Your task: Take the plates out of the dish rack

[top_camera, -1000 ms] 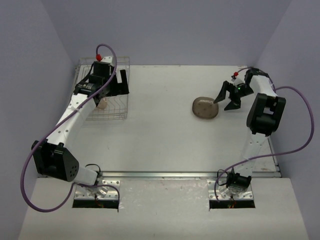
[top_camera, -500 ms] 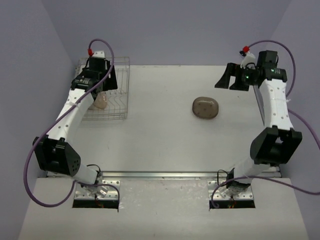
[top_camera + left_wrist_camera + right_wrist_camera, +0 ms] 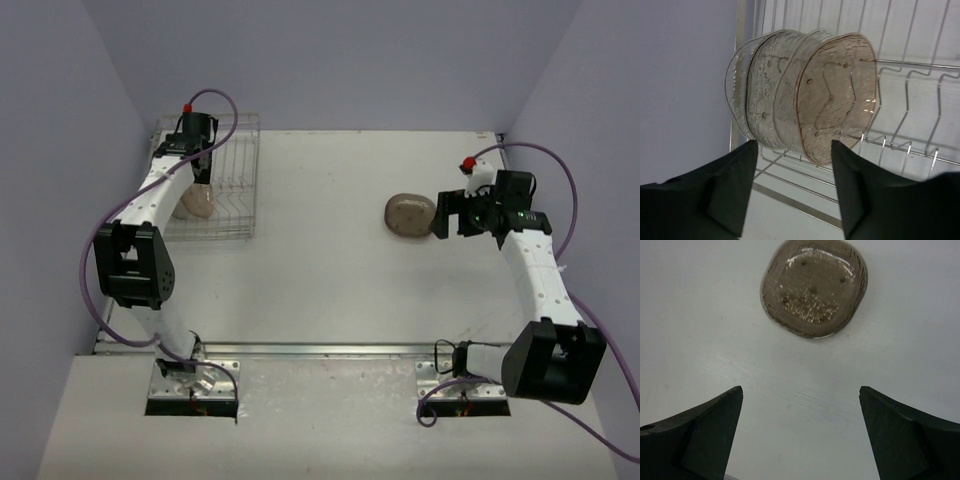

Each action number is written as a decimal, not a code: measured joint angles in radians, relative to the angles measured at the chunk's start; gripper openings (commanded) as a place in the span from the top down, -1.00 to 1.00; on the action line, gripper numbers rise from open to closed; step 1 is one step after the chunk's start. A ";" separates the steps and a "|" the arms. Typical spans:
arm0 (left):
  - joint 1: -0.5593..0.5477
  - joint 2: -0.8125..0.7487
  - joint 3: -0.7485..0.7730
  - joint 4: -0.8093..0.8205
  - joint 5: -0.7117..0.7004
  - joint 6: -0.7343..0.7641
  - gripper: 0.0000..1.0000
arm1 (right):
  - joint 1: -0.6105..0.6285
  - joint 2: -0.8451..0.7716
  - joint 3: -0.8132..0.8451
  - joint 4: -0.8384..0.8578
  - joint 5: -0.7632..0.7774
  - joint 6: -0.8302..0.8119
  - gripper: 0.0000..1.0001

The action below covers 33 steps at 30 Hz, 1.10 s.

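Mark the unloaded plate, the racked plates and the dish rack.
unloaded plate (image 3: pixel 813 290): right wrist view, its centre.
racked plates (image 3: pixel 835 95): left wrist view, front plate's face.
dish rack (image 3: pixel 232 195): top view, bare slot wires.

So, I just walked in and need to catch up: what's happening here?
A rack of plates is being unloaded. The left pincer, jaws apart, is lined up on those standing on edge in it, gripping nothing yet. The right pincer hangs open above the table, beside a brown plate lying flat there.
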 measured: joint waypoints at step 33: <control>0.047 0.089 -0.032 0.047 0.027 -0.095 0.53 | 0.000 -0.021 -0.059 0.066 0.019 0.023 -0.98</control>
